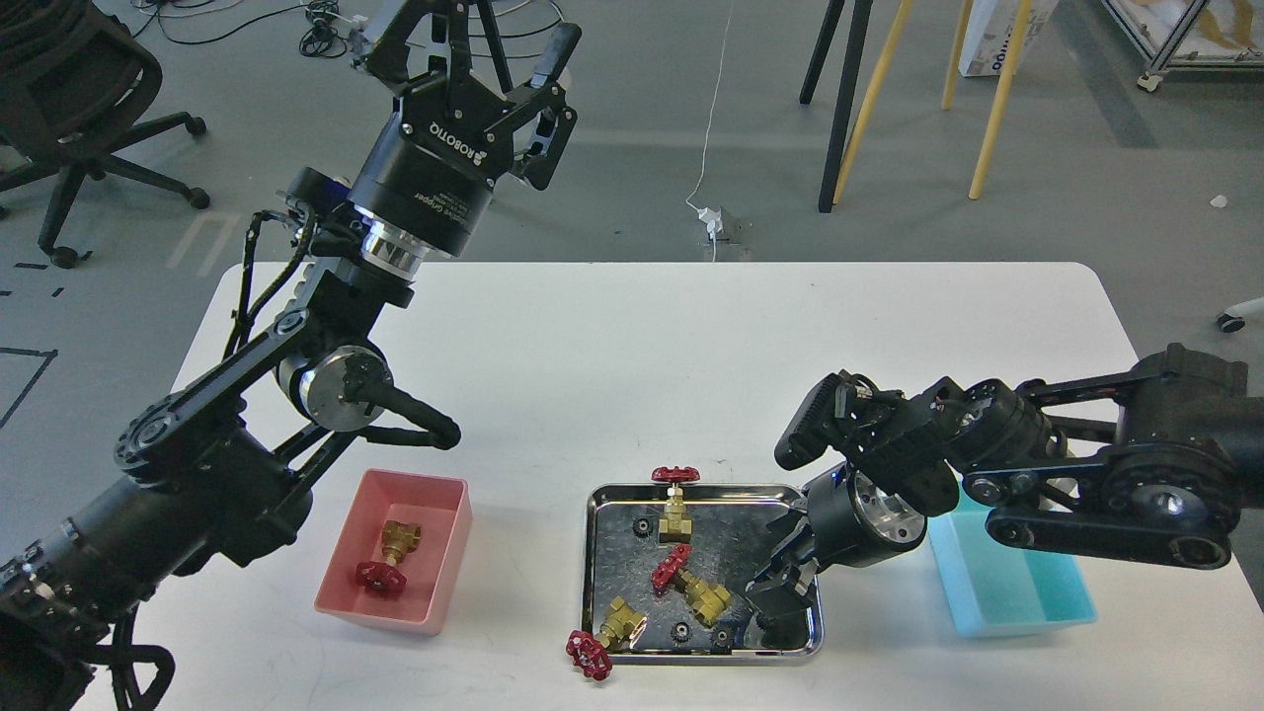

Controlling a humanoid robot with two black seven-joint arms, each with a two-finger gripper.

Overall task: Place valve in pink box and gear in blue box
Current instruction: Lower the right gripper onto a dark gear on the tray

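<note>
Valve (604,638) hangs over the steel tray's (691,656) front rim, red wheel off the edge. Two more valves in tray, plus gears (680,631). Right gripper (780,599) above tray's right side, fingers dark, can't tell grip. Left gripper (499,54) raised high, fingers spread, empty. Pink box (434,553) holds one valve. Blue box (1017,592) right, under right arm.

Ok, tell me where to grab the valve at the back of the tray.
Take the valve by its brass body just beside the red handwheel, coming straight down from above. It lies in the steel tray with its wheel over the back rim, and the body's sides look free for fingers.
</note>
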